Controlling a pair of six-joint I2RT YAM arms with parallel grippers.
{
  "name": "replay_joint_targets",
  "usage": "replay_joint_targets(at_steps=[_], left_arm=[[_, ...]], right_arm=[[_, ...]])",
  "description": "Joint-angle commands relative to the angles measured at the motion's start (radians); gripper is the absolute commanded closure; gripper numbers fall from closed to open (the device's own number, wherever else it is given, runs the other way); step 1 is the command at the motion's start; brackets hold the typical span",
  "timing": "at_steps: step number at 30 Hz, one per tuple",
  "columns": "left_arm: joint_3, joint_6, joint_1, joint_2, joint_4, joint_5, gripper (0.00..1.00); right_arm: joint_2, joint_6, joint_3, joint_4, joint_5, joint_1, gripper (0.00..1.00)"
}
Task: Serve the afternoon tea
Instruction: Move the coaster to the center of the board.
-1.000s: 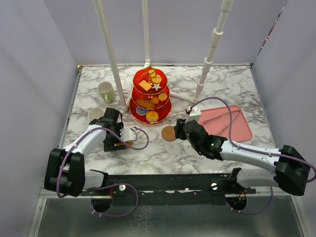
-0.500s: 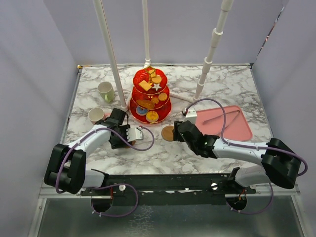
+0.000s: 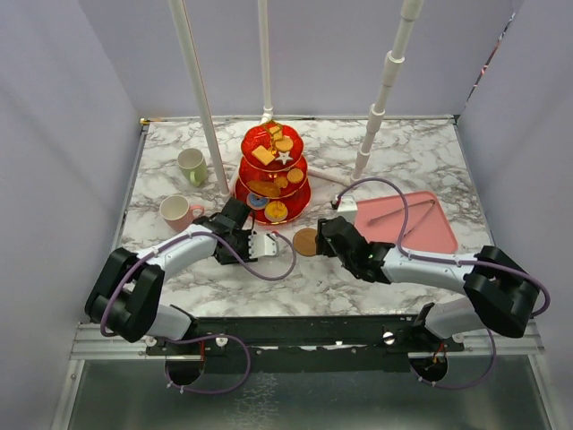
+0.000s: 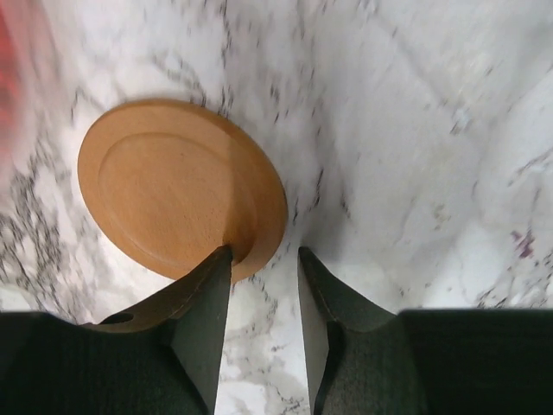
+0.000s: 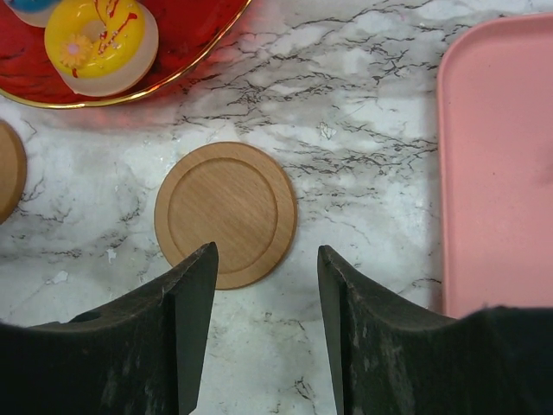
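Right gripper (image 5: 263, 264) partly open, nothing held. Coaster (image 5: 226, 213) lay flat on marble table (image 3: 403, 152) just beyond fingertips, its edge reaching between them. Left gripper (image 4: 263, 259) parted narrowly, gripping nothing. Second coaster (image 4: 181, 186) lay just ahead, one finger (image 4: 203, 303) overlapping its rim (contact unclear). Both coasters sat near side of red stand (image 3: 273, 175), second one left of first. Pink mug (image 3: 176, 212) stood left of left gripper.

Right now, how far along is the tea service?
Done: the stand is loaded with pastries. In hand: nothing is gripped; the open left gripper is at the edge of one coaster, and the open right gripper is at the other coaster. Left: the green mug and pink mug stand away from both coasters.
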Motion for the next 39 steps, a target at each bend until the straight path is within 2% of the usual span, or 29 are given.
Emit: replay_joint_targets(at_steps=[1, 13, 22, 28, 33, 39], left_arm=[[0.026, -0.071, -0.076, 0.038, 0.015, 0.077, 0.62], [0.108, -0.127, -0.13, 0.029, -0.086, 0.189, 0.64], [0.339, -0.141, -0.13, -0.027, -0.295, 0.092, 0.58], [0.325, 0.032, -0.017, 0.006, -0.408, 0.032, 0.55], [0.268, 0.103, 0.126, 0.042, -0.289, 0.002, 0.53], [0.208, 0.086, 0.167, 0.094, -0.123, -0.024, 0.53]], right_arm=[[0.024, 0.017, -0.006, 0.013, -0.032, -0.006, 0.46], [0.163, 0.016, 0.047, 0.043, -0.028, -0.007, 0.46], [0.163, 0.007, 0.047, 0.039, -0.002, -0.011, 0.46], [0.177, -0.034, 0.059, 0.059, -0.026, -0.028, 0.48], [0.226, -0.049, 0.087, 0.077, -0.044, -0.042, 0.49], [0.232, -0.029, 0.066, 0.069, -0.039, -0.052, 0.5]])
